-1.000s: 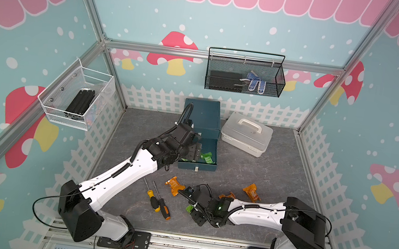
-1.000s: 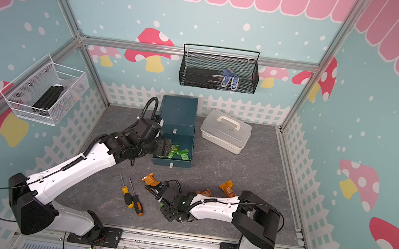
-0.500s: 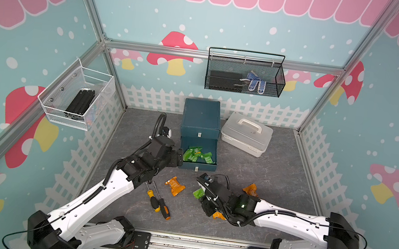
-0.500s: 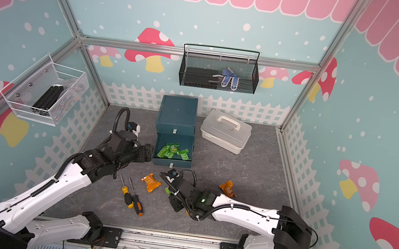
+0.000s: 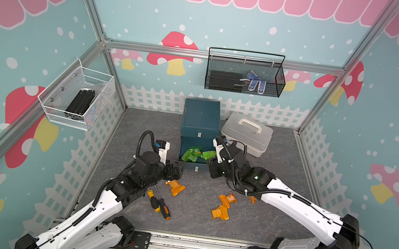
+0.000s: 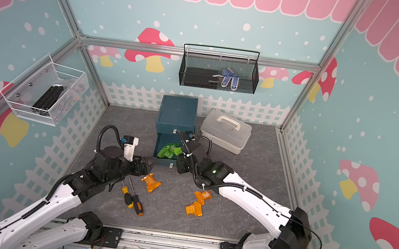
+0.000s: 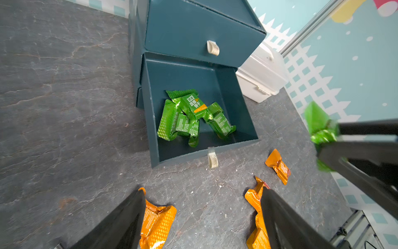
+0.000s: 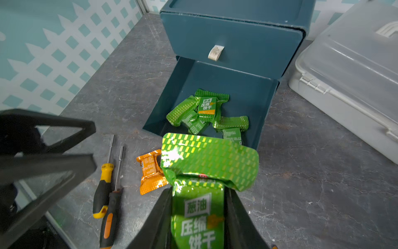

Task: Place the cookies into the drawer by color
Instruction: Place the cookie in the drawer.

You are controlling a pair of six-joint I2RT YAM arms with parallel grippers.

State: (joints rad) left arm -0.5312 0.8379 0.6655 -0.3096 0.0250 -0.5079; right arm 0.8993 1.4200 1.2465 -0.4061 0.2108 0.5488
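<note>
My surface [image 5: 284,174] is dark grey with a stone pattern. At its back stands the teal drawer cabinet [image 5: 201,120], with the pale grey case [image 5: 246,134] just beside it. Nearer me lie two screwdrivers [image 5: 159,203] side by side, one orange cookie [image 5: 175,187] next to them, and two more orange cookies [image 5: 227,198] close together, farther to my right.

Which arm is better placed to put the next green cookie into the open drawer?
Right. The right gripper holds a green cookie close to the open drawer; the left gripper stands open and empty near the orange cookies.
</note>
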